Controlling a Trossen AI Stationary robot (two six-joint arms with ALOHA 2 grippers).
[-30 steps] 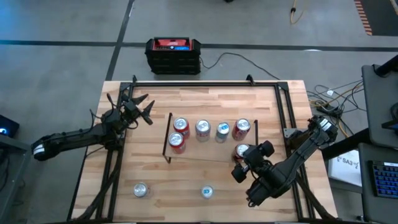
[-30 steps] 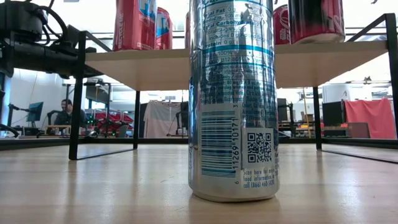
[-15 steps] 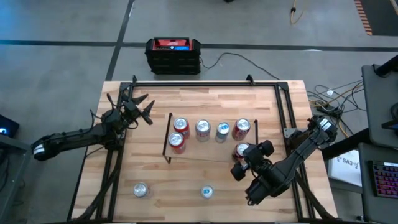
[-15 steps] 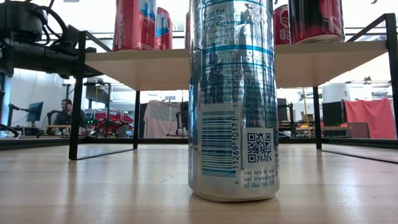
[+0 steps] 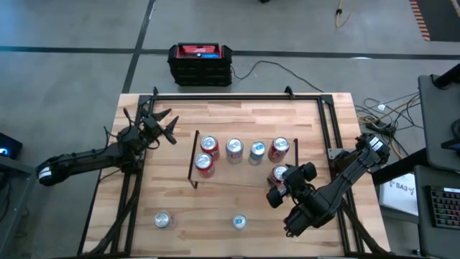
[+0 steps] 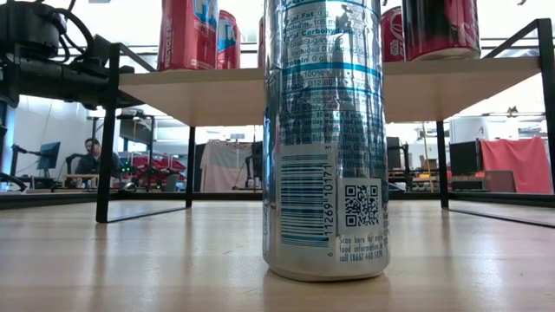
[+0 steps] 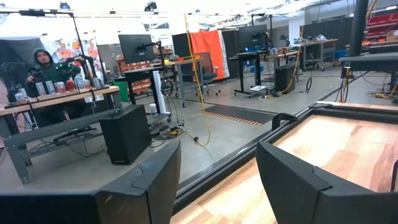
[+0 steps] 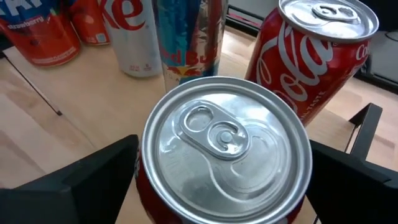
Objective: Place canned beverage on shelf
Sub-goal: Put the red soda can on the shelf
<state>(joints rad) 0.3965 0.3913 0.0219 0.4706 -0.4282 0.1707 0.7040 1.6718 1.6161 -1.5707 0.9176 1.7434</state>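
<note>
High view: light-wood tabletop [image 5: 230, 119] framed by black rails, grey floor around it, a red-and-black case [image 5: 200, 63] on the floor beyond the far edge. The shelf [image 5: 244, 160] sits mid-table and carries a row of cans, with one more at its left front. A sixth, a red can [image 5: 279, 173], stands at the shelf's right front. The right gripper [image 5: 282, 188] is at that can, fingers on either side. The left gripper [image 5: 159, 126] hovers over the table's left side, well apart from the shelf, holding nothing. Two loose cans stand near the table's front edge: a silver one [image 5: 162, 219] at left, a blue-topped one [image 5: 239, 221] in the middle.

Low view: a silver-blue can [image 6: 325, 139] fills the centre, upright on the wood. Behind it the shelf board [image 6: 451, 82] on black legs bears red cans. A seated person [image 6: 89, 156] shows far off in the room.

Left wrist view: fingers parted with empty space between them; beyond the table edge, workshop benches, monitors, an orange screen [image 7: 209, 50], a person at a desk.

Right wrist view: the red can's silver top [image 8: 227, 146] sits between widely parted fingers [image 8: 87, 180]; whether they touch its sides cannot be told. A Coca-Cola can [image 8: 311, 53] stands just behind.
</note>
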